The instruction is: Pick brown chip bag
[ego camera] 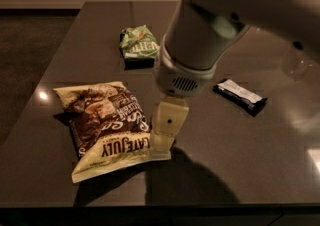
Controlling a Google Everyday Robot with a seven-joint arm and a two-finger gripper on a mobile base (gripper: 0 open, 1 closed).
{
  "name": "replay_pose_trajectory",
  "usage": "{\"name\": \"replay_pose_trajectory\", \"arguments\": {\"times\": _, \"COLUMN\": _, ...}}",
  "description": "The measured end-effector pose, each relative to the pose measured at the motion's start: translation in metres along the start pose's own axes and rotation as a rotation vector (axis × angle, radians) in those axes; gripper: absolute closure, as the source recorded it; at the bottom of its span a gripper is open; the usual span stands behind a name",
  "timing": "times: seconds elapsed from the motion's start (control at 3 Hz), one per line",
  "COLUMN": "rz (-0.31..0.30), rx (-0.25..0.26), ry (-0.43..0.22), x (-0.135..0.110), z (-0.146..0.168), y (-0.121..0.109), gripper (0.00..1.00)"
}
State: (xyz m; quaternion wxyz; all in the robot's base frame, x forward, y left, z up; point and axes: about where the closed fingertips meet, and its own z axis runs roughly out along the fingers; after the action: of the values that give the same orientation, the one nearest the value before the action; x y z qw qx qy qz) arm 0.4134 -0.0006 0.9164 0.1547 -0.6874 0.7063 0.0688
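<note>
As the brown bag (102, 120) lies on the table (240, 160), the gripper (161, 151) is held at its lettered end; grip state cannot be told.

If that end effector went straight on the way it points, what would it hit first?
Probably the right edge of the brown chip bag, just under the end effector; depth is unclear, so possibly the table beside it.

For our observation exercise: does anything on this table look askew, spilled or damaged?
Nothing looks spilled or torn. The brown chip bag lies skewed, its lettering upside down to the camera; the gripper is at its near corner.
</note>
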Motion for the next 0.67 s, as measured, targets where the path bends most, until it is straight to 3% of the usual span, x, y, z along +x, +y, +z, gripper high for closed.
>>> {"name": "replay_pose_trajectory", "arguments": {"times": 0.33, "rz": -0.01, "rx": -0.015, "ry": -0.004, "x": -0.014, "z": 0.021, "y": 0.007, "gripper": 0.0}}
{"name": "replay_pose_trajectory", "arguments": {"times": 0.67, "rz": 0.007, "rx": 0.012, "ry": -0.038, "x": -0.037, "z": 0.045, "y": 0.009, "gripper": 0.0}}
